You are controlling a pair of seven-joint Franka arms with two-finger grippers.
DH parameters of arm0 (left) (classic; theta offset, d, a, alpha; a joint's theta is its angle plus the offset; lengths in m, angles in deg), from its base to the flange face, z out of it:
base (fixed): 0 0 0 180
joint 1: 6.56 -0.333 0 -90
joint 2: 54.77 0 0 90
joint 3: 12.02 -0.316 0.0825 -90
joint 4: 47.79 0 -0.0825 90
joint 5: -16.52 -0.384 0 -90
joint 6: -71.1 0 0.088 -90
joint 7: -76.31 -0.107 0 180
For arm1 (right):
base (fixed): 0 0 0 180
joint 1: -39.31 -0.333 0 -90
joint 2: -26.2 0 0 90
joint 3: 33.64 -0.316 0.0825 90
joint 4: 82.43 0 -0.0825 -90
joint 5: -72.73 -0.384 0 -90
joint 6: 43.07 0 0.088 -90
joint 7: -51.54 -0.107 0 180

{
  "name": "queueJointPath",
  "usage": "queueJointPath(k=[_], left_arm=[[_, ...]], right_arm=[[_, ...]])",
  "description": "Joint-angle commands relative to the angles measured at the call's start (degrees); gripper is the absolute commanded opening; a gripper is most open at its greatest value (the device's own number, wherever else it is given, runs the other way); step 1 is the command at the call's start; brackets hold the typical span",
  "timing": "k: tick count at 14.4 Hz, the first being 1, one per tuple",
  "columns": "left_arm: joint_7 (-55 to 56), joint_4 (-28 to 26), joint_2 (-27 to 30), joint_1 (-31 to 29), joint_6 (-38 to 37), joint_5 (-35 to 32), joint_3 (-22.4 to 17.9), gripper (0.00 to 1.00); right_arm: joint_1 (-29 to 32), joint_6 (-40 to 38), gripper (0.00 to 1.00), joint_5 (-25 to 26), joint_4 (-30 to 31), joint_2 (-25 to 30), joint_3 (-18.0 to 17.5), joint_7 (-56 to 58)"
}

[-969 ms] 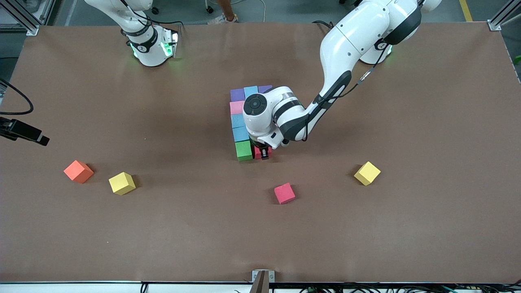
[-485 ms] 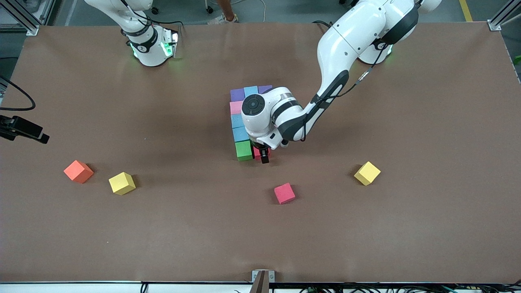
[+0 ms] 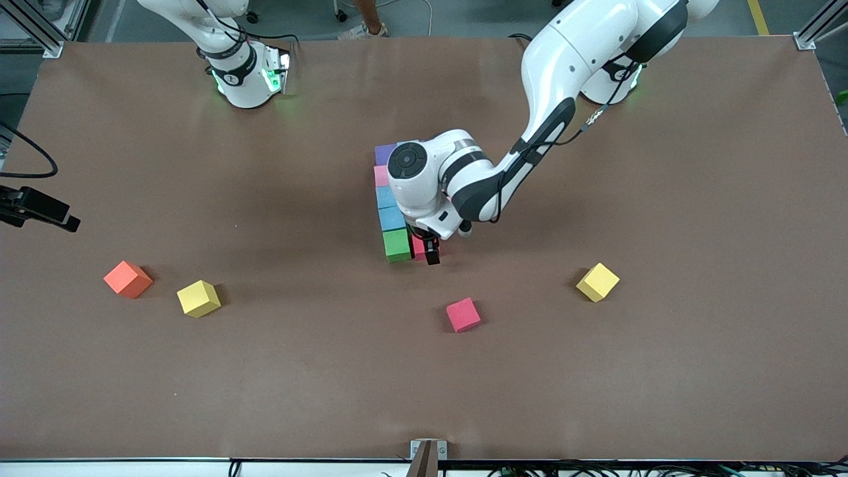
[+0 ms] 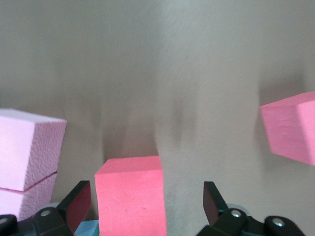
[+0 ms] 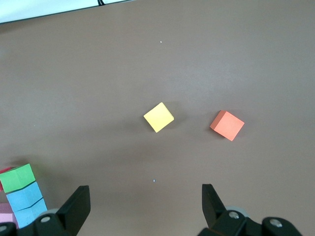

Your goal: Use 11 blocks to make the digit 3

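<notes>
The partly built digit 3 (image 3: 385, 197) lies mid-table as a line of blocks: purple (image 3: 384, 154), pink (image 3: 380, 175), two light blue, then green (image 3: 397, 244). A red block (image 3: 418, 248) sits on the table against the green one. My left gripper (image 3: 429, 256) hangs just over this red block (image 4: 130, 196), open (image 4: 146, 206), its fingers (image 4: 78, 204) apart from the block's sides. Two pale pink blocks (image 4: 27, 147) show beside it. The arm hides the rest of the figure. My right gripper (image 5: 145, 209) waits open, high over the table.
Loose blocks lie nearer the front camera: a red one (image 3: 462, 314), a yellow one (image 3: 597, 281) toward the left arm's end, another yellow one (image 3: 198, 298) and an orange cube (image 3: 127, 279) toward the right arm's end. Bare table surrounds them.
The left gripper has opened and let go of the red block beside the green one. Its hand has lifted slightly. The right arm has not moved.
</notes>
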Motion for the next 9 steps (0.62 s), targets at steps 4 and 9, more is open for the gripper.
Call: queueJointPath(k=[4, 9], left_arm=[[-29.40, -6.14, 7.00, -15.15, -7.12, -1.15, 6.16, 1.00], [-57.20, -19.50, 12.81, -43.78, -5.64, -2.11, 19.59, 1.00]], right_arm=[[-0.59, -1.15, 1.00, 1.05, 1.44, 1.68, -0.38, -0.12], [-0.60, -1.33, 1.00, 0.96, 1.35, 1.77, -0.38, -0.21]])
